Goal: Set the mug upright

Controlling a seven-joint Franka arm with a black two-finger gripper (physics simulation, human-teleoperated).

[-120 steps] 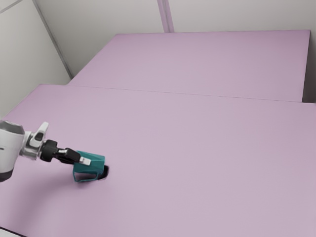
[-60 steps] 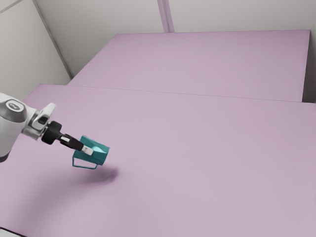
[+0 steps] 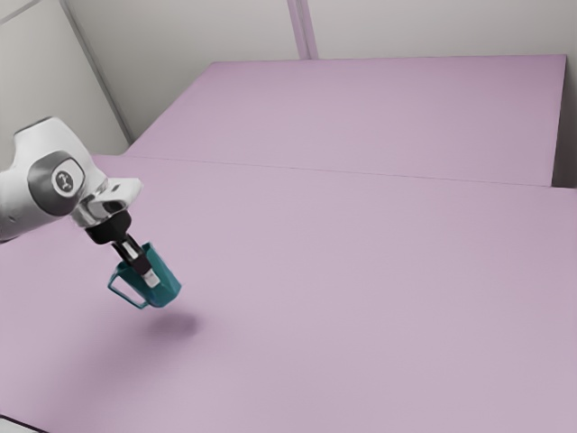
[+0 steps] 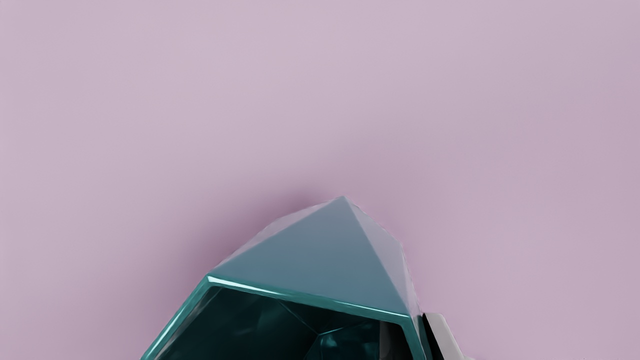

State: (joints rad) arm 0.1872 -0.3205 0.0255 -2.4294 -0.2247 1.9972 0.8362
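One teal faceted mug [image 3: 165, 279] is held in the air at the exterior view's left, tilted, its base slanting down and to that view's right. Its mouth faces up toward the hand, and its handle [image 3: 126, 299] sticks out on the exterior view's left. I judge the step in hand to be the righting itself: the mug is partway between lying flat and standing. The next move calls for taking out the rest of the lean until the base is level, then lowering it gently and letting go once it bears on the table.

The gripper [image 3: 151, 278] is clenched on the mug's side wall, with one finger inside the mouth and the other against the outside, so the wall lies between the jaws and most of the body beyond them. With so thin a hold, the mug could pivot if an edge of the base touches first.

Below, a soft shadow [image 3: 176, 325] lies apart from it on the pink tabletop [image 3: 361, 316]. The white arm [image 3: 59, 180] reaches in from the left.
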